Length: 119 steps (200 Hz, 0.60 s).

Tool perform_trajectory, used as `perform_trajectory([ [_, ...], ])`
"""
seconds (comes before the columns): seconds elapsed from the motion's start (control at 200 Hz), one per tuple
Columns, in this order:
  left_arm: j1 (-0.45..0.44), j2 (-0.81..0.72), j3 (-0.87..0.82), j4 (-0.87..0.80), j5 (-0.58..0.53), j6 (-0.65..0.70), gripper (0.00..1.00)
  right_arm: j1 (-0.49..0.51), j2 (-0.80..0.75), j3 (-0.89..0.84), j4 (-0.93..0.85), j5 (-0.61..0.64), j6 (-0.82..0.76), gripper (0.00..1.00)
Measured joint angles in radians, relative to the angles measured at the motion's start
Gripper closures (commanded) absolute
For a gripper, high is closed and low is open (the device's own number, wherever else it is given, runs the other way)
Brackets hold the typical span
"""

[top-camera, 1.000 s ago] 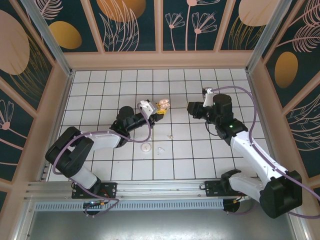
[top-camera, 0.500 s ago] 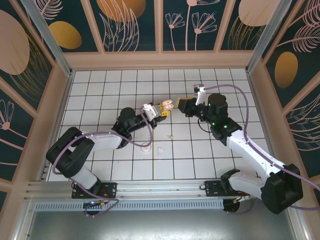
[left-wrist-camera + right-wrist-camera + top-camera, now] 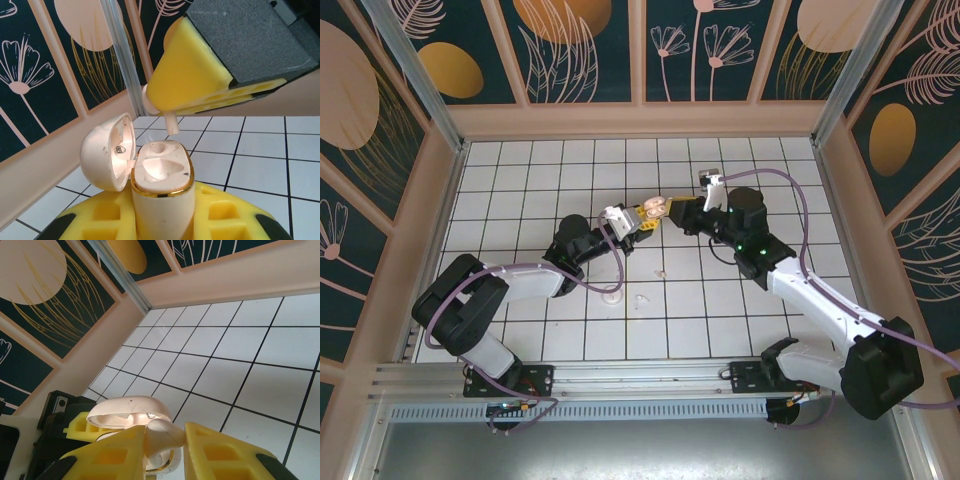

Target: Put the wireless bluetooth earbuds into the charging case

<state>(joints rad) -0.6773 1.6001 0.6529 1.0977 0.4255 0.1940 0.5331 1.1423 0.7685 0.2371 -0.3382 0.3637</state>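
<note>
My left gripper (image 3: pixel 640 216) is clamped on the charging case (image 3: pixel 162 192), its lid (image 3: pixel 106 152) hinged open, raised over the middle tiles (image 3: pixel 720 295). Just right, my right gripper (image 3: pixel 165 450) pinches one earbud (image 3: pixel 171 122), stem down just above an empty socket (image 3: pixel 160 148).

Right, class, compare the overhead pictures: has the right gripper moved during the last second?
Yes. The right gripper has swung left across the floor tiles, away from the right wall, up to the open case in the left gripper.
</note>
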Motion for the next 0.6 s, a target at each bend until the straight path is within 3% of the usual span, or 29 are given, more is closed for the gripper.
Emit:
perform_trajectory([
  [0.596,-0.006,0.000,0.020,-0.002,-0.005,-0.015,0.87,0.000,0.009,0.011,0.018,0.017,-0.018,0.76],
])
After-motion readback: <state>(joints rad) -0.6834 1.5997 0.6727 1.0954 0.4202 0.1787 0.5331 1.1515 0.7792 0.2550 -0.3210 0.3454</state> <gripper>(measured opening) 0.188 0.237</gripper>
